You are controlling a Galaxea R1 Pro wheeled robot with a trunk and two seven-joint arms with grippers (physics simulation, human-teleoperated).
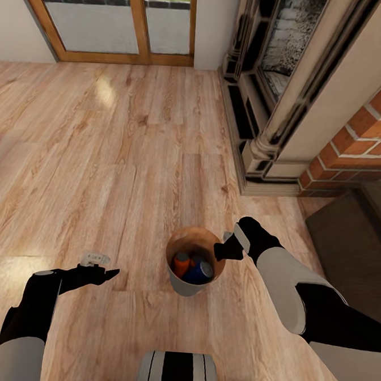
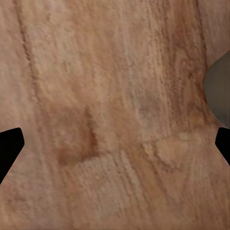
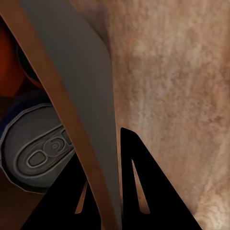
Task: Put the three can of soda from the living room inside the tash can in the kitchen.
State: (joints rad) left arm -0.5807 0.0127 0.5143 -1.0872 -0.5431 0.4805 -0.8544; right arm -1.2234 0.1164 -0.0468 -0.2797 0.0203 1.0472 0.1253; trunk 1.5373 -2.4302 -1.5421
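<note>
Still in the living room (image 1: 102,150), on the warm wood floor. Trash can (image 1: 191,284) right in front of the robot, standing up straight. Inside it, orange can (image 1: 181,264) and blue can (image 1: 200,272) close together, silver tops up; a bit more orange tucked behind, likely the third can, hard to be sure.

Right gripper (image 1: 227,251) pinched shut on the bin's rim, one finger inside the brown wall and one outside the grey wall. Looks like a hold for carrying the whole bin, cans and all, off to the kitchen. Smart way to move three cans at once.

Left gripper (image 1: 96,274) low over bare floor beside the bin, spread wide, holding nothing. Free to help steady the bin if needed.

Around: dark fireplace (image 1: 277,88) and red brick chimney (image 1: 370,140) close on the right, glass doors (image 1: 117,20) far ahead. Fireplace corner the thing to steer clear of when turning. Thin rim grip could let the bin tip, so probably best to go slow.
</note>
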